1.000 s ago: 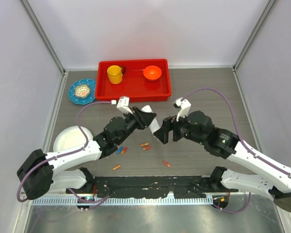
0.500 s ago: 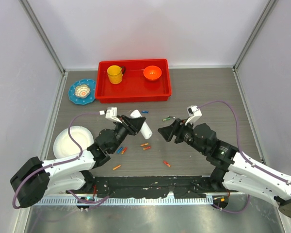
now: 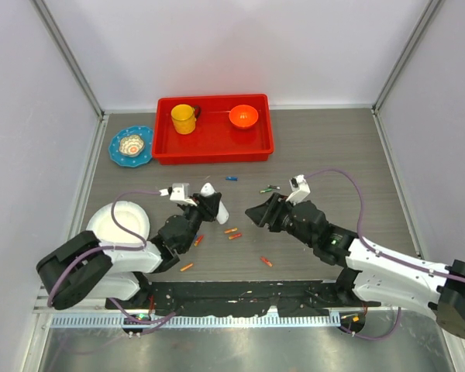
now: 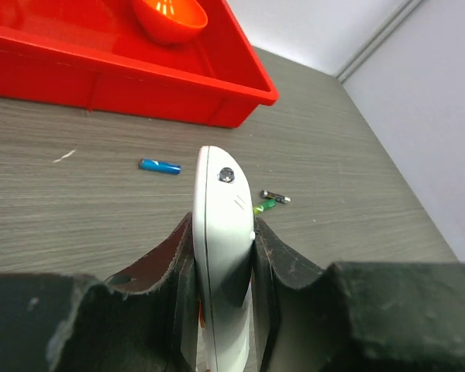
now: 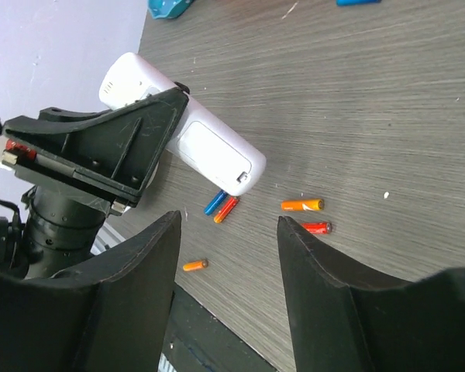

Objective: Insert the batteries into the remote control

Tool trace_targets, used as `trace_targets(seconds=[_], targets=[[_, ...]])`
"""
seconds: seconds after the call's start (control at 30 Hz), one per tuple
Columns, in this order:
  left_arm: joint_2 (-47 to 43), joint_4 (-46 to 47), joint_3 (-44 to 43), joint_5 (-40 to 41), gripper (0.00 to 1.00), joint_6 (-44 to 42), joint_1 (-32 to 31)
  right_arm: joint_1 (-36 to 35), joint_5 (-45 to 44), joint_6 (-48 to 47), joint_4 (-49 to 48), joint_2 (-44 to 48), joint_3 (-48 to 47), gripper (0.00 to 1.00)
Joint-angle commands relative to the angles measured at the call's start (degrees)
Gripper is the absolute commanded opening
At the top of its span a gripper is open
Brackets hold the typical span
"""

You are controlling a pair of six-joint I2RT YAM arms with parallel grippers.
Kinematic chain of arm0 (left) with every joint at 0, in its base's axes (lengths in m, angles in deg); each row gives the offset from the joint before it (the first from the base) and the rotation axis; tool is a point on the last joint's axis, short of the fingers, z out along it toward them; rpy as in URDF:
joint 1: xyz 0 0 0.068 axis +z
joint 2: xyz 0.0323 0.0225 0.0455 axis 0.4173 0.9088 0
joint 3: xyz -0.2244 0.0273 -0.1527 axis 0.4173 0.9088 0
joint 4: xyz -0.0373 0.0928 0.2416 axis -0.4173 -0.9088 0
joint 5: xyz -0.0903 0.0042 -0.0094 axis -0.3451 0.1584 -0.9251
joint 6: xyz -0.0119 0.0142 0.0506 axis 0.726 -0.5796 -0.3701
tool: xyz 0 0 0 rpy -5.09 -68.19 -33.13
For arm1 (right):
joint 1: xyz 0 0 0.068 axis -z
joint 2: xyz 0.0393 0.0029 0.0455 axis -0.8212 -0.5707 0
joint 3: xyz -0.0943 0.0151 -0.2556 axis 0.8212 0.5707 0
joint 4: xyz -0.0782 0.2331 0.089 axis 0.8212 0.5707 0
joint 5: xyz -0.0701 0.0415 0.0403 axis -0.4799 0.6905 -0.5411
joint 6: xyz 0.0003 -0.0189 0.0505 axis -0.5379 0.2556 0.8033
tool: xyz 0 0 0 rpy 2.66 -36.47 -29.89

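Taking twelve o'clock as the far wall in the top view, we record nearest us a lone orange battery (image 3: 187, 266) at seven o'clock of the table (image 3: 333, 147) centre and a red battery (image 3: 266, 261) at five. Just beyond lie an orange-and-red pair (image 3: 232, 232) and a blue-and-red pair (image 3: 195, 240).

Next, the left gripper (image 4: 223, 236) is clamped on the remote control (image 4: 219, 194), held edge-on between its jaws. We cannot tell whether its lower end touches the table. The right gripper (image 3: 252, 214) faces it from three o'clock, jaws apart and holding nothing.

Farther, toward twelve, lie a blue battery (image 3: 231, 178) and a green battery (image 3: 270, 188). Beyond them stands a red tray (image 3: 213, 155) holding a yellow cup (image 3: 184, 118) and an orange bowl (image 3: 243, 116).
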Motion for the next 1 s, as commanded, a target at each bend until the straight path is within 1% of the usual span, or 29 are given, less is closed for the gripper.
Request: trace_targets(seconds=[0.0,0.1,0.2,0.23,0.27,0.33,0.37,0.47,0.6,0.73,0.97], targets=[[4.3,15.0,0.0,5.9,0.0,-6.0,-0.5,1.0,1.2,4.9,-9.1,-3.5,0.5,0.54],[8.4,20.1,-0.2,6.0,0.0,-7.0,-0.6,3.4,4.1,6.3,-13.8,-7.0,1.7,0.5],[11.5,22.5,-1.0,5.9,0.0,-7.7,-0.6,7.6,11.3,9.5,-20.4,-12.2,3.1,0.48],[12.3,23.4,-1.3,5.9,0.0,-8.0,-0.6,8.6,15.6,10.4,-24.4,-13.6,3.5,0.47],[13.5,24.5,-1.3,5.9,0.0,-8.2,-0.5,10.0,16.9,11.1,-26.0,-16.1,3.9,0.46],[16.6,28.3,-1.1,6.1,0.0,-7.8,-0.5,10.6,18.7,10.7,-28.1,-18.0,3.5,0.45],[17.2,28.3,-1.3,6.0,0.0,-7.6,-0.5,10.7,20.0,10.3,-28.3,-18.9,2.7,0.45],[18.6,28.3,-1.8,5.4,0.0,-6.8,-0.4,10.9,22.6,8.7,-28.5,-21.7,1.2,0.45],[19.2,28.3,-2.3,5.6,0.0,-5.9,-0.3,11.1,25.3,9.1,-30.6,-25.8,0.6,0.46],[19.1,28.3,-3.0,4.1,0.0,-4.2,0.4,11.2,27.2,12.4,-36.9,-29.1,1.7,0.46],[19.6,28.3,-3.8,2.3,0.0,-0.8,1.6,11.9,28.8,16.9,-44.5,-34.8,3.0,0.46]])
